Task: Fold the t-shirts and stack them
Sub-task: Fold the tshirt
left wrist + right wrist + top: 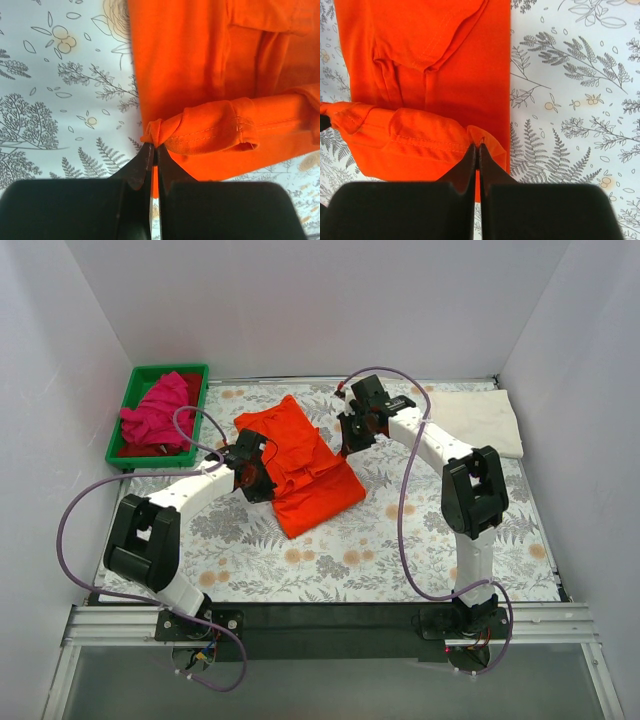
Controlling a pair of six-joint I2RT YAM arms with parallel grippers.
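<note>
The two arms stand at the near edge of the bench [330, 618]. A grey cloth [400, 550] with flowers and leaves on it covers the bench top.

The orange shirt [318, 490] lies in the middle of the cloth, partly folded. Its near end points toward the arms.

The left gripper [154, 146] is at the left side of the orange shirt. Its jaws are pressed tight together on a small bunch of orange fabric at the shirt's edge. The right gripper [477, 146] is at the right side of the shirt. Its jaws are also pinched tight on a bit of orange fabric at that edge. A rolled strip of the shirt, with a line of stitches on it, runs across between the two grippers. It is held up a little above the flat part of the shirt.

Farther back on the left is a green tray [120, 432]. The pink shirt [158, 412] sits in it in a crumpled heap.

Farther back on the right, the cream shirt [485, 420] lies flat on the cloth, well apart from the orange one.
</note>
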